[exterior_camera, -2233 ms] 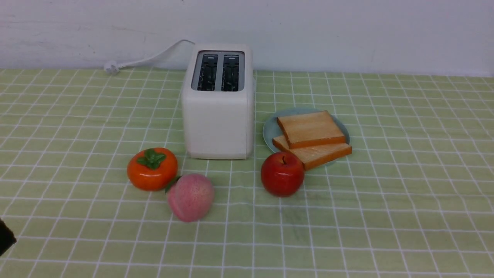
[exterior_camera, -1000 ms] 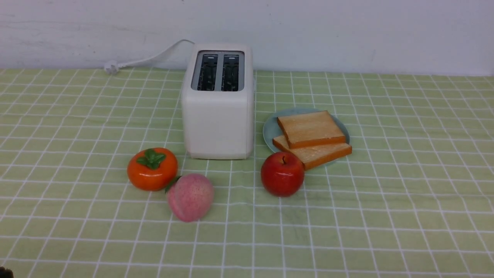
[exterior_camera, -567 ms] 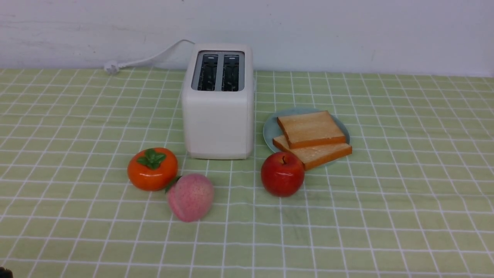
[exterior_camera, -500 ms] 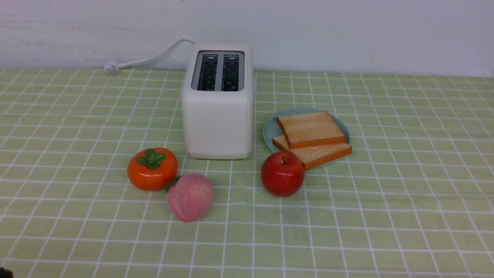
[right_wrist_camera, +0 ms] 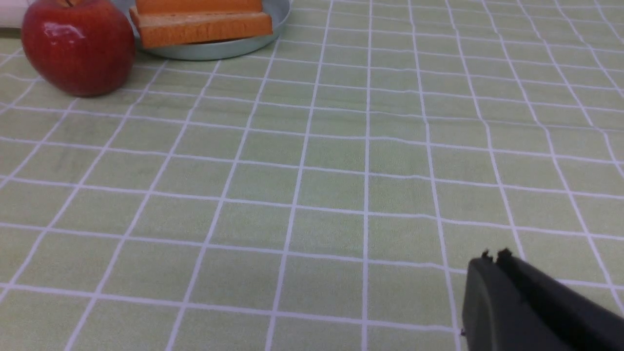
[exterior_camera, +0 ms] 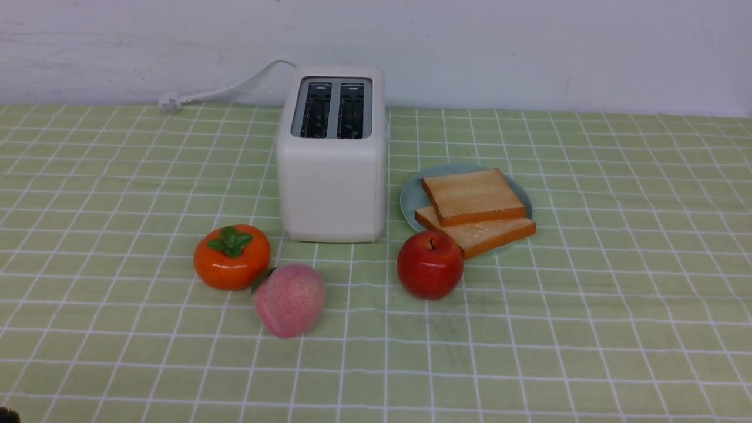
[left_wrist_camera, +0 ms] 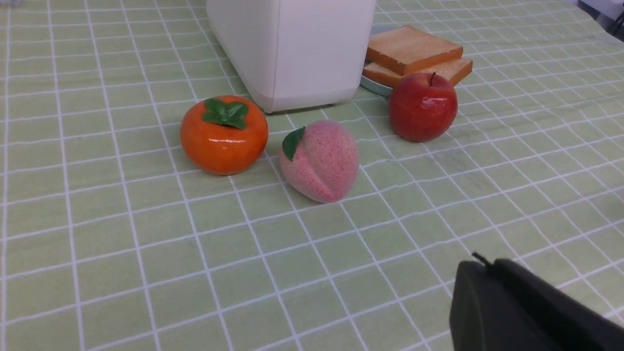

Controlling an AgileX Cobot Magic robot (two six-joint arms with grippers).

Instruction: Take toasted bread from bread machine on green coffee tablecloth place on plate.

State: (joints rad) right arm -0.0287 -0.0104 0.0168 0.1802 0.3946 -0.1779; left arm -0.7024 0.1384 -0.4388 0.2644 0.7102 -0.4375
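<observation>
**Both slices on the plate, arms drawn back**

White wall runs behind the surface, which the green coffee tablecloth covers entirely. Both arms sit low near the robot's side of the cloth: the left pincer and the right pincer each show as a dark tip with its jaws pressed together, holding nothing, well apart from everything else.

On the plate lies the toasted bread, two slices stacked flat, the upper one shifted back so the lower juts forward over the rim. Just beside it, to the left, stands the bread machine, both slots dark and bare. A red apple sits right in front of the plate; a persimmon and peach rest close together, before the machine.
</observation>
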